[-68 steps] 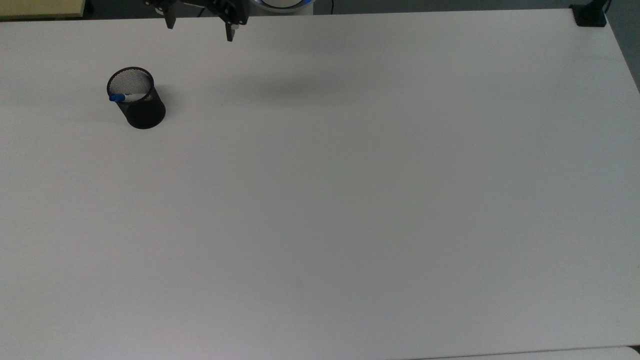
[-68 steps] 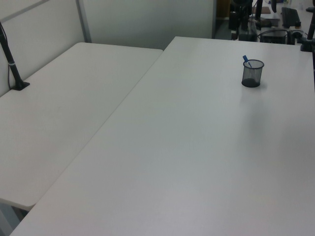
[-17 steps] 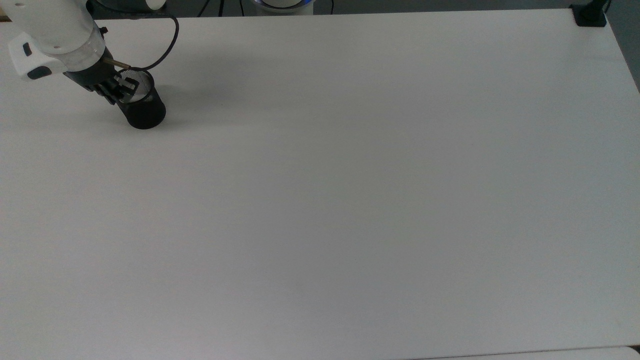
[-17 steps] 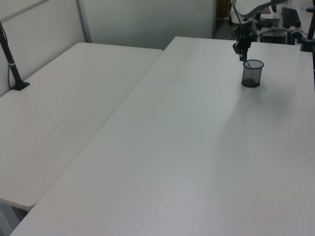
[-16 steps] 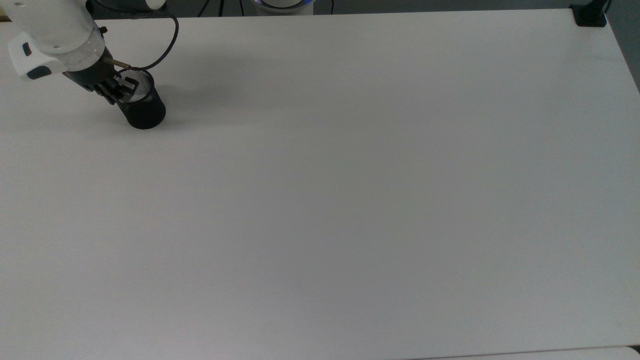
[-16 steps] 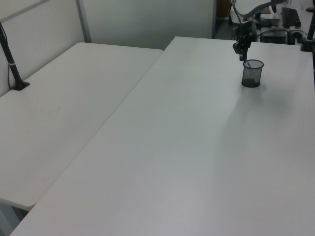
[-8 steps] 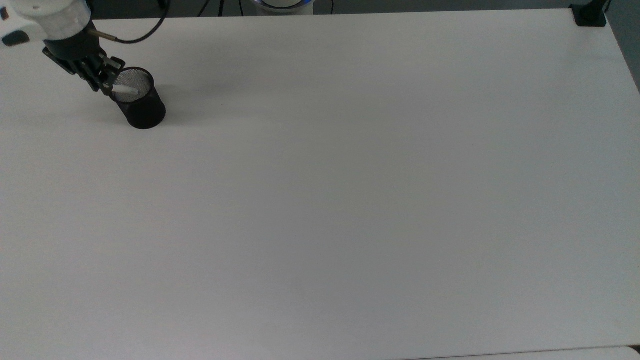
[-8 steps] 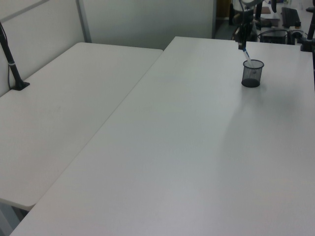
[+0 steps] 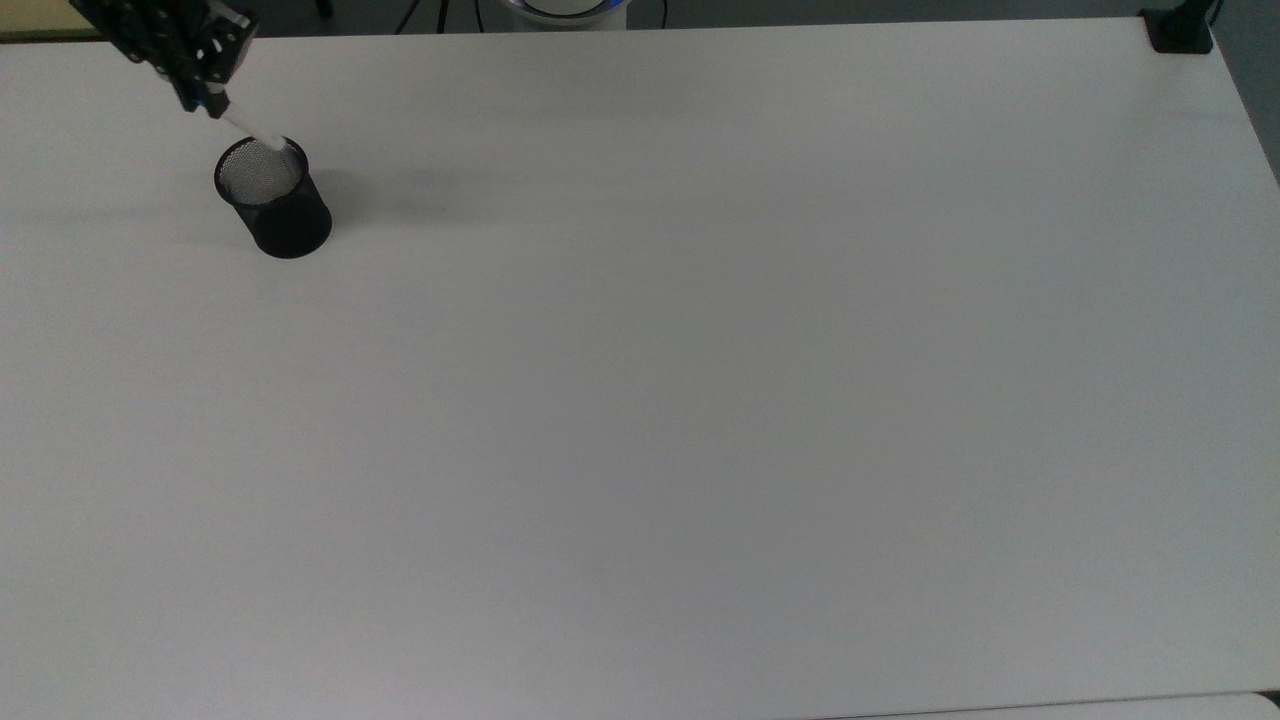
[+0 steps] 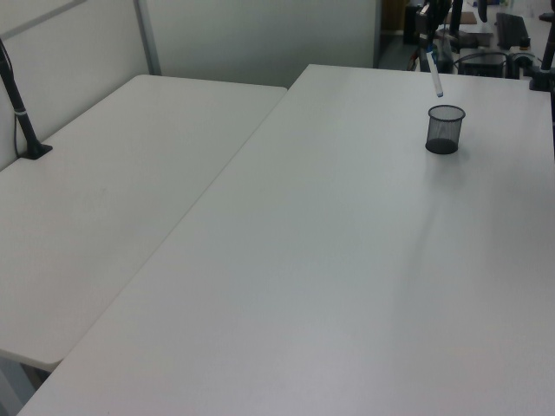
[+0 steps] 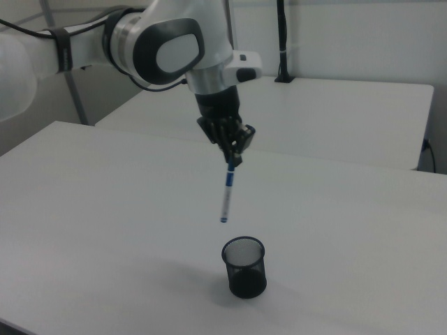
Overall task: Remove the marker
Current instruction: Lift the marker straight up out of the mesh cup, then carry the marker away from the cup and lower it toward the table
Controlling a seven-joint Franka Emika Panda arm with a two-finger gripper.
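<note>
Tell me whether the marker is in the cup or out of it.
Out. The marker hangs from the shut gripper, its lower tip clear above the rim of the mesh cup.

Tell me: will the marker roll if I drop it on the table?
Probably: the marker looks slim and round, and the table is smooth and flat. It hangs straight from the end effector, so it seems stiff and light.

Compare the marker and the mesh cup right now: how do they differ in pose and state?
The marker hangs in the air, pinched at its capped end by the gripper; the mesh cup stands on the table. The marker is slim and white with blue ends; the cup is wide, black and see-through. The marker hangs nearly vertical, slightly tilted; the cup sits upright. Neither touches the other.
</note>
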